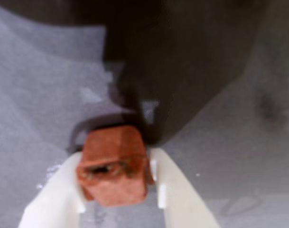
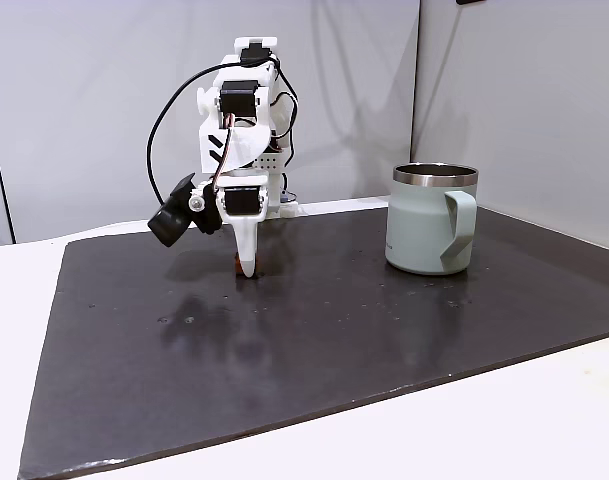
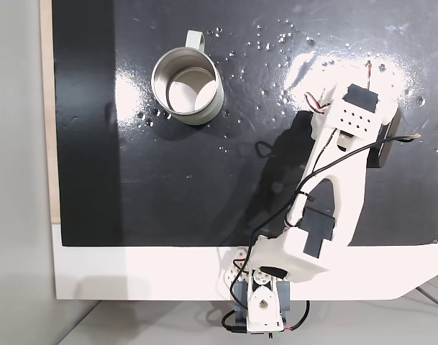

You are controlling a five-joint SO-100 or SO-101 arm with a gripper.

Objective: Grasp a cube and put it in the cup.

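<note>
Blurred cube sits between hand fingers.

A: What does the arm look like?
B: It has a white plastic body with black motor blocks and black looping cables.
A: And the claw?
B: It has two smooth white fingers. A black round camera sits beside the wrist.
</note>
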